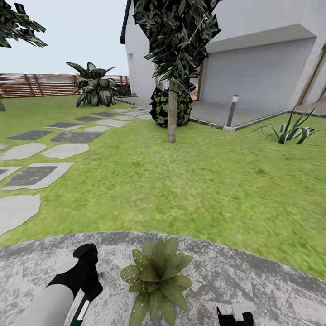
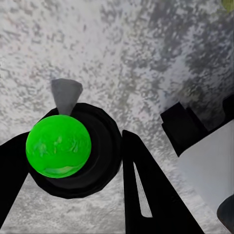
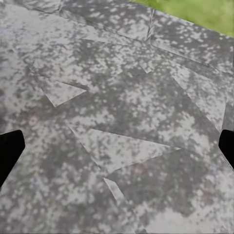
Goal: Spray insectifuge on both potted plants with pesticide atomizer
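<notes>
The left hand hangs low over the grey stone patio, clenched around the pesticide atomizer, whose dark-green body slants down beneath the black fingers. From the left wrist, the bottle's bright green end sits between them. Just beside it stands the potted plant with broad speckled leaves. The right hand hovers over bare stone, released, tips spread wide. Beyond lies lawn.

Light: bright, even daylight; source direction unclear.
Shadows: faint, soft patch on the lawn around the tree trunk.
Sharpness: wrist views blotchy, perhaps low-resolution.
Edges: head view bows outward.
</notes>
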You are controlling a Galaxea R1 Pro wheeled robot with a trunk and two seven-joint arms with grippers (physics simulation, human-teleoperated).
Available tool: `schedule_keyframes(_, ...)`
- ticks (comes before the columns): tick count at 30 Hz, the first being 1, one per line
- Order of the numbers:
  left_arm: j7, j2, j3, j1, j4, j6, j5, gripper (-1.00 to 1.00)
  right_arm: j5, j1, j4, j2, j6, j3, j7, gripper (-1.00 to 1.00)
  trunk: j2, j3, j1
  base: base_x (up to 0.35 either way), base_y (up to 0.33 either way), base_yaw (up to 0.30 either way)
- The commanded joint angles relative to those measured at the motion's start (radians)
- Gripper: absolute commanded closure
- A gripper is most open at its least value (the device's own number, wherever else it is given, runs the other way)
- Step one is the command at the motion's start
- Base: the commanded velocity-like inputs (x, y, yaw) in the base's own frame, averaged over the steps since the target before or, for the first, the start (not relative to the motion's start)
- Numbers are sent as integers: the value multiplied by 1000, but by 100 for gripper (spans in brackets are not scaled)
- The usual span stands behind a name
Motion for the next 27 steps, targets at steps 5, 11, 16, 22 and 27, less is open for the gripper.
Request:
schedule_keyframes(5, -9, -1, 7, 0, -1, 7, -8, 100, 8, 0, 1, 0, -2, 3, -8, -100, 0, -1, 0, 192, -185, 278)
schedule_keyframes(11, -9, -1, 8, 1, -2, 7, -8, 100, 7, 0, 1, 0, -2, 3, -5, -100, 0, -1, 0, 17, -268, 216)
schedule_keyframes(16, -8, -1, 8, 1, -7, 7, -9, 100, 7, 0, 1, 1, -2, 3, -4, -100, 0, -1, 0, 0, -274, 5)
schedule_keyframes(22, -8, -1, 8, 1, -4, 7, -9, 100, 7, 0, 1, 1, -2, 3, -4, -100, 0, -1, 0, 0, -197, 118)
schedule_keyframes(27, -9, -1, 7, 13, 0, 7, -9, 100, 7, 0, 1, 1, -2, 3, -4, -100, 0, -1, 0, 0, -13, 272)
